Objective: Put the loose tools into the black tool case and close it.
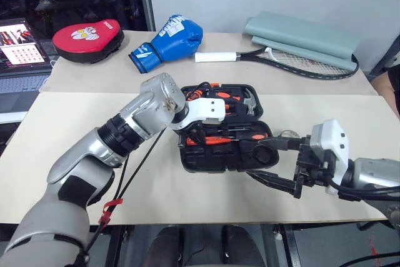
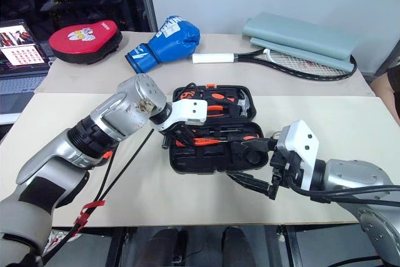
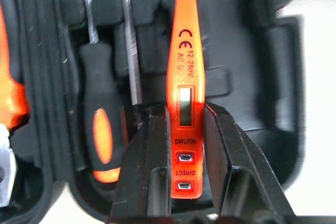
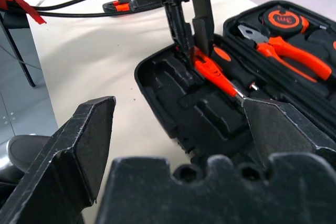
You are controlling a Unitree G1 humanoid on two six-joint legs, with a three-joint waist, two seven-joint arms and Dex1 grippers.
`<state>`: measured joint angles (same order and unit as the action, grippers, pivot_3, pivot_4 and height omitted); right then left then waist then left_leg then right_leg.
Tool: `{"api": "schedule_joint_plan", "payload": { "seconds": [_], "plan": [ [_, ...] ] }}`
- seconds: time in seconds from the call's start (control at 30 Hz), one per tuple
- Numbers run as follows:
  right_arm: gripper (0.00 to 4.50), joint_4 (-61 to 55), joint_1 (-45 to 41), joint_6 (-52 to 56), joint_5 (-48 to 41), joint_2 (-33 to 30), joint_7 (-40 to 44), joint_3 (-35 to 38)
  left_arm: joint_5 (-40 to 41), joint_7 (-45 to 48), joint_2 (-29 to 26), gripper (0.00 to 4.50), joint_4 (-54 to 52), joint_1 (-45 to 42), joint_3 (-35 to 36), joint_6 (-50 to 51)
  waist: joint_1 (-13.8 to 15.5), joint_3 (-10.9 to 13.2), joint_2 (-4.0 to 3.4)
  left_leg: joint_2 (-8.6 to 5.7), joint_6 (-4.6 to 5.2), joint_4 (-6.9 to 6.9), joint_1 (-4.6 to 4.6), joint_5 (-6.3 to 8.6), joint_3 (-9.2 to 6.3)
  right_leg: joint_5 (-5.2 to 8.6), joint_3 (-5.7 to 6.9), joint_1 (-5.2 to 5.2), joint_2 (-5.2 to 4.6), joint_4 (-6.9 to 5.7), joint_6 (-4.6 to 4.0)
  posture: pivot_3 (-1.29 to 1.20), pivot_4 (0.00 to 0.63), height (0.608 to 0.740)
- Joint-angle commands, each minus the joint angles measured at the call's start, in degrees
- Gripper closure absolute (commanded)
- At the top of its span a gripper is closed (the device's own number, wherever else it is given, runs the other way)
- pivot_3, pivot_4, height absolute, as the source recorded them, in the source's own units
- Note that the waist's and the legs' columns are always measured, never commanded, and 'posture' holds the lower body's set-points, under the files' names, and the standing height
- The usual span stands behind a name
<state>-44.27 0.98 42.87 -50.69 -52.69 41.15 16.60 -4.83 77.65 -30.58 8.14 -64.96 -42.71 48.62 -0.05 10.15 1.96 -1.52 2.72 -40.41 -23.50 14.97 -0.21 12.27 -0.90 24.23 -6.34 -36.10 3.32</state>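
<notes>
Fingers (image 3: 157,161) of the left gripper (image 3: 181,171) pinch the tester pen (image 3: 184,66), tip toward twelve o'clock over the black tool case (image 3: 262,77), apparently seeking its recess. Right wrist view: right gripper (image 4: 173,145) gapes wide, empty, probably waiting.

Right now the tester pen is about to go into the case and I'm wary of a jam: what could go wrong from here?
1. The left pincer grips the pen near its end, so it may tilt and miss its recess in the case.
2. A screwdriver lies close beside; the fingers may nudge it.
3. The open right pincer hangs at the case's edge and could shift it.
</notes>
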Motion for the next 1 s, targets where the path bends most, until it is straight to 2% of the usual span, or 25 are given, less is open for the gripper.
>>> {"api": "schedule_joint_plan", "payload": {
  "seconds": [0.03,0.43,0.8,1.0],
  "plan": [
    [0.0,-1.8,0.3,-1.6,-0.3,0.7,-0.7,2.2,-1.3,1.0,-1.1,4.08,-0.5,-0.5,-0.5,-1.3,0.1,0.0,0.0,0.0,0.0,0.0,0.0,0.0,0.0,0.0,0.0,0.0,0.0,0.0,0.0,0.0,0.15,0.736],
    [0.0,-3.0,1.0,-2.0,0.4,2.4,-2.5,2.0,-0.6,2.6,1.0,4.08,0.3,-0.4,-1.6,2.1,0.2,0.0,0.0,0.0,0.0,0.0,0.02,0.0,0.01,0.0,-0.01,-0.02,-0.01,0.0,0.0,0.0,0.15,0.736],
    [0.0,-3.6,1.6,-2.3,0.8,3.4,-3.6,1.4,-3.4,-1.3,3.9,4.08,5.6,-0.9,-1.1,0.6,0.6,0.0,-0.03,0.0,-0.01,-0.01,0.23,-0.01,0.02,-0.01,-0.02,-0.2,-0.01,-0.04,-0.01,0.0,0.15,0.736],
    [0.0,-3.4,1.2,-2.4,1.0,3.8,-3.6,1.0,-3.4,-0.1,3.1,4.08,4.2,-0.8,-1.9,2.5,0.7,0.0,-0.03,0.0,-0.04,-0.02,0.25,-0.02,0.02,-0.02,-0.04,-0.21,0.0,-0.04,-0.01,0.0,0.15,0.736]
  ]
}}
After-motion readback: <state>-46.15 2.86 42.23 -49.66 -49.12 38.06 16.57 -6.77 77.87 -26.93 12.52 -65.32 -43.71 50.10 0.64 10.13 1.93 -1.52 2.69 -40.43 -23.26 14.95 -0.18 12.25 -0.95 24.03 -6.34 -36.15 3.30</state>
